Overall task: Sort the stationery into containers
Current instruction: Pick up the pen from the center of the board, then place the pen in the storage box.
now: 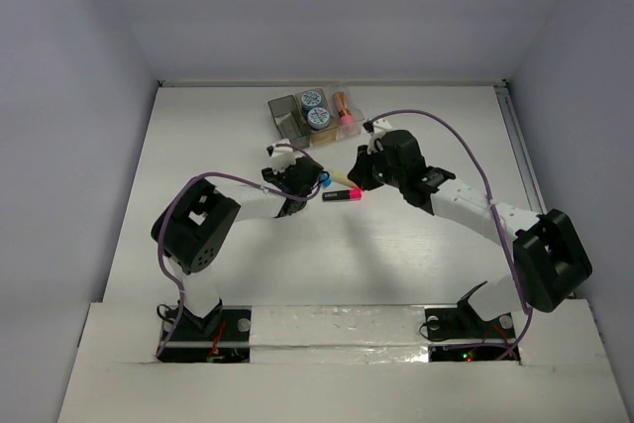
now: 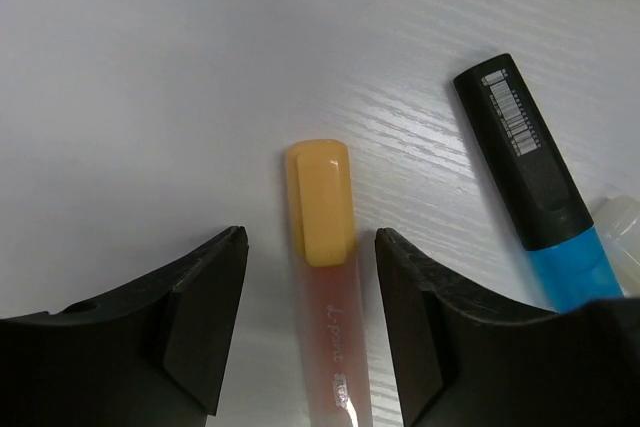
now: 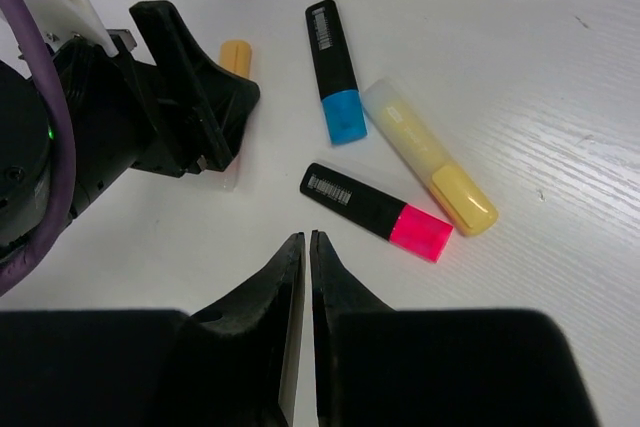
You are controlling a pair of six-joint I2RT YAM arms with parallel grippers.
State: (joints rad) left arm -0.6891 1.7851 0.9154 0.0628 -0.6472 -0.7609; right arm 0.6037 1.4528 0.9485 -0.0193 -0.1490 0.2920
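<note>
Closest to the left wrist lens: left gripper, jaws spread wide, down close to the white table and straddling the orange-capped highlighter, with a clear gap on both sides and no contact. Orange cap pointing away from the wrist, translucent pinkish barrel running back between the jaws. Just to the right and apart from it, blue highlighter lying flat, black barcoded end farther off, blue end nearer, beside a pale tip at the frame edge. Closest to the right wrist lens: right gripper, jaws pressed together with nothing between them, over bare table just short of the pink highlighter. Lying flat, black barcoded barrel to the left, pink end to the right. Just beyond it, yellow highlighter on a slant, yellow end near the pink end; cannot tell whether touching. All four pens on the table between the two grippers, outside the containers. Farther back, seen from overhead, three joined bins in a row: dark grey bin, amber bin holding two round blue-white tubs, clear bin holding the pink stick.
</note>
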